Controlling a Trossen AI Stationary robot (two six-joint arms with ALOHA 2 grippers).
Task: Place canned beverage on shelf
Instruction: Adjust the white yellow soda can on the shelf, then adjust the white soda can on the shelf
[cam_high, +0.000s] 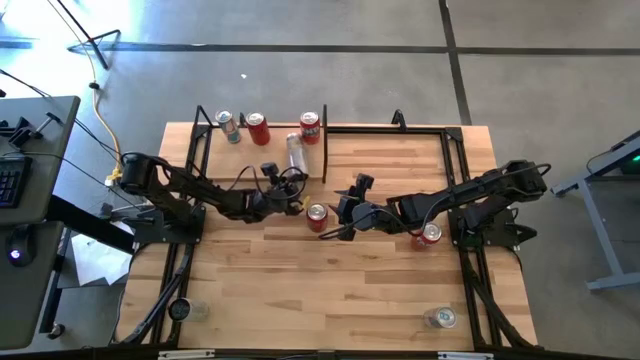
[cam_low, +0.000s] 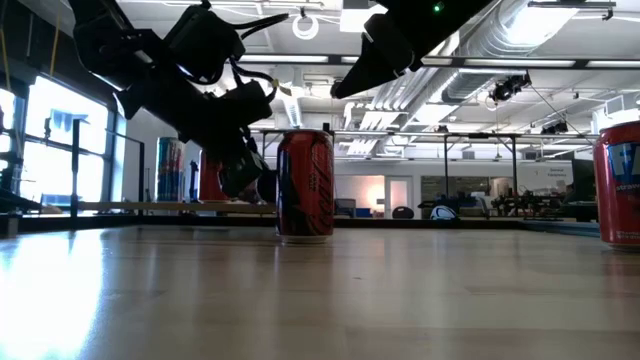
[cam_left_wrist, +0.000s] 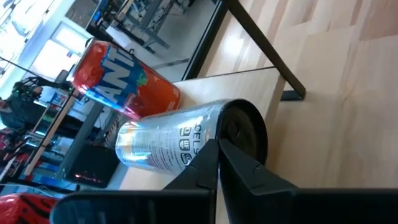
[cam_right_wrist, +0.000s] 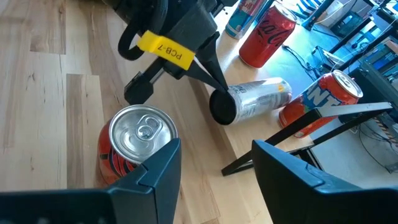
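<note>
A silver can (cam_high: 296, 154) lies on its side on the pale-wood shelf (cam_high: 245, 152) at the table's far left, its dark bottom end toward my left gripper. A teal can (cam_high: 229, 126), a red can (cam_high: 258, 128) and an orange-red can (cam_high: 310, 125) stand upright on the shelf behind it. My left gripper (cam_left_wrist: 217, 149) is shut, its tips right at the silver can's bottom end (cam_right_wrist: 221, 106). A red can (cam_high: 317, 216) stands upright on the tabletop. My right gripper (cam_right_wrist: 214, 168) is open and empty; the red can (cam_right_wrist: 137, 143) stands just outside one finger. My left gripper's shut fingertips (cam_right_wrist: 213, 87) point level toward the far edge, at the lying silver can's dark bottom end (cam_left_wrist: 245, 134). I cannot tell whether they touch it. The can rests with its side on the shelf board.
A second red can (cam_high: 430, 235) stands under my right arm. A silver can (cam_high: 440, 318) stands near the front right corner and another near the front left. A black shelf upright (cam_left_wrist: 261, 46) stands beside the silver can.
</note>
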